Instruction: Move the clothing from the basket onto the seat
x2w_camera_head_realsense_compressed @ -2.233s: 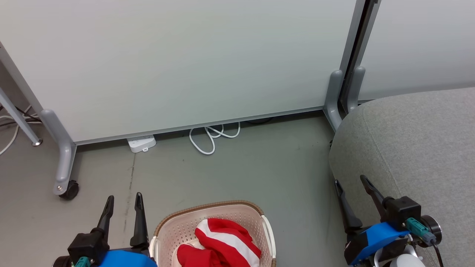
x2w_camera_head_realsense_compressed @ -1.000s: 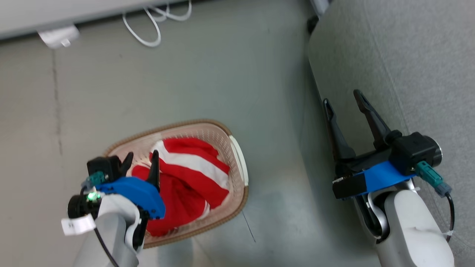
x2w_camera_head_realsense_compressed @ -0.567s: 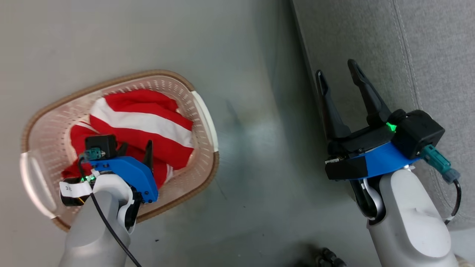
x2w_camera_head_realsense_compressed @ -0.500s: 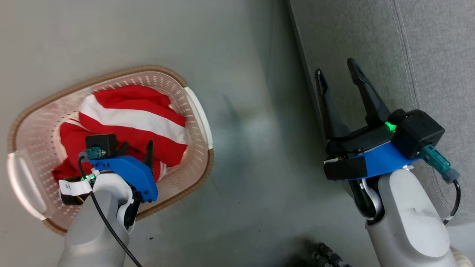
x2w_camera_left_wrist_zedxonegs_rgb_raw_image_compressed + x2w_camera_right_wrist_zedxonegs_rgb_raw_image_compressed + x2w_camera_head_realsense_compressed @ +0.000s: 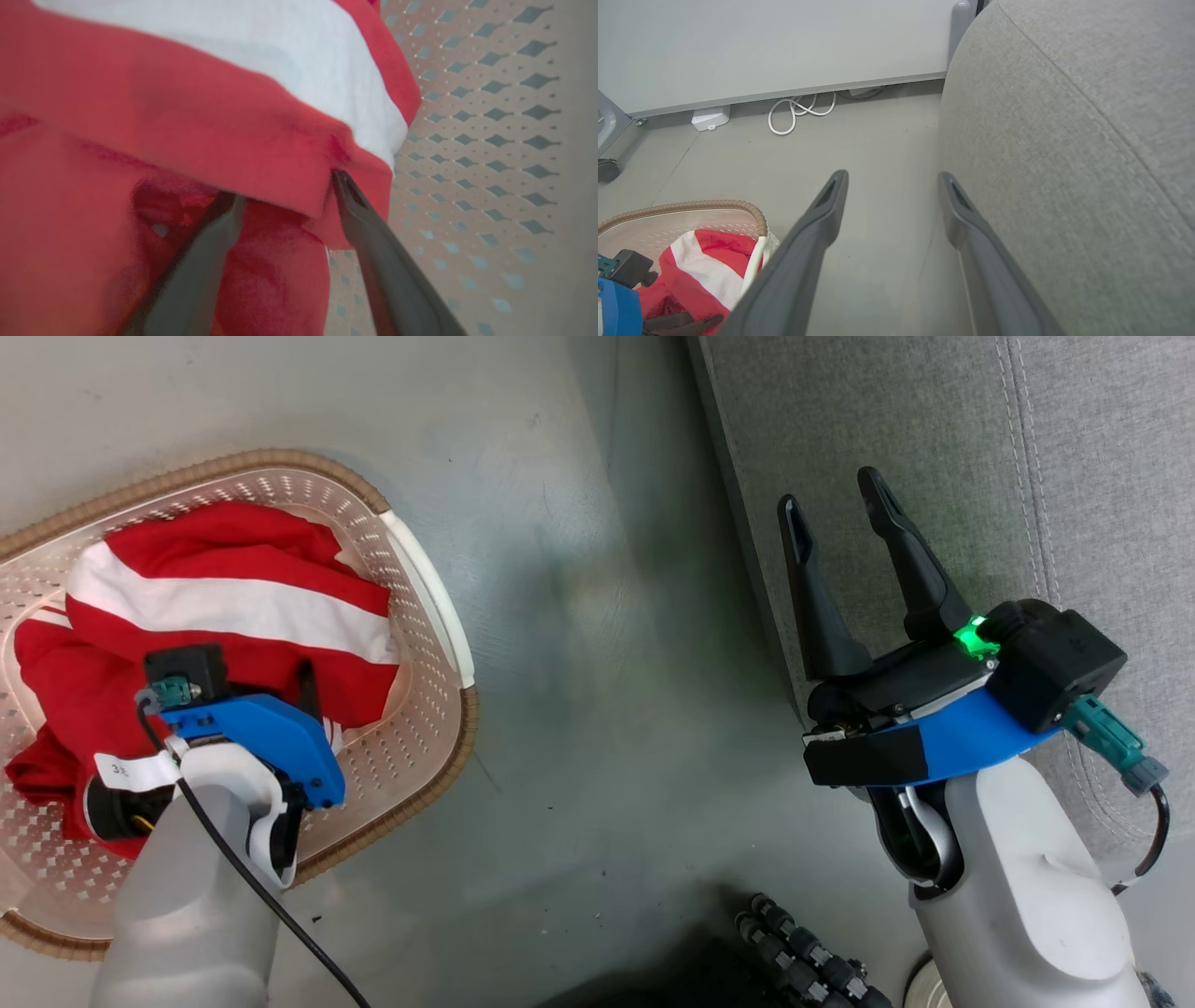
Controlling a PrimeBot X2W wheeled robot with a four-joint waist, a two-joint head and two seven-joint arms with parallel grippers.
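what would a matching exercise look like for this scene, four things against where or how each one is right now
Things:
1. clothing
2. basket
3. left gripper
4. right gripper

Places or states:
a. stands on the floor, apart from the seat
b. fingers apart, holding nothing, in the air by the seat's edge
c. bunched up inside the basket
d. fingers apart, tips pushed into the clothing

Pairs: 1-c, 2-a, 3-d, 4-b
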